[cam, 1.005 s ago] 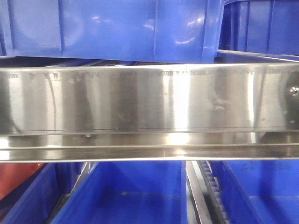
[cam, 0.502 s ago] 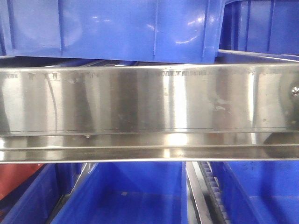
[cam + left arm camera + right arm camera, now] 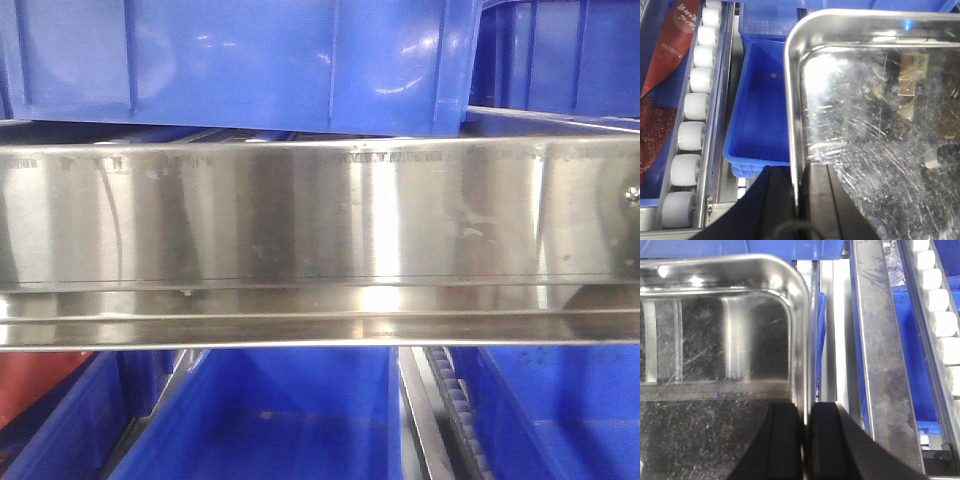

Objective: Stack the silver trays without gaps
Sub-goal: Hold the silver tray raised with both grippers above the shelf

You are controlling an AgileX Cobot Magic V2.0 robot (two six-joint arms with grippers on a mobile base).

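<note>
Silver tray lies between the arms, long axis across: left claw clamps its left rim, right claw its right rim

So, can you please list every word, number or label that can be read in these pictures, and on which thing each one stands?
Nothing is readable.
On the red packet: white printed characters, too blurred to read.
On the steel rail: a faint row of marks along the top edge, too small to read.
On the silver tray and the blue bins: no text seen.
</note>
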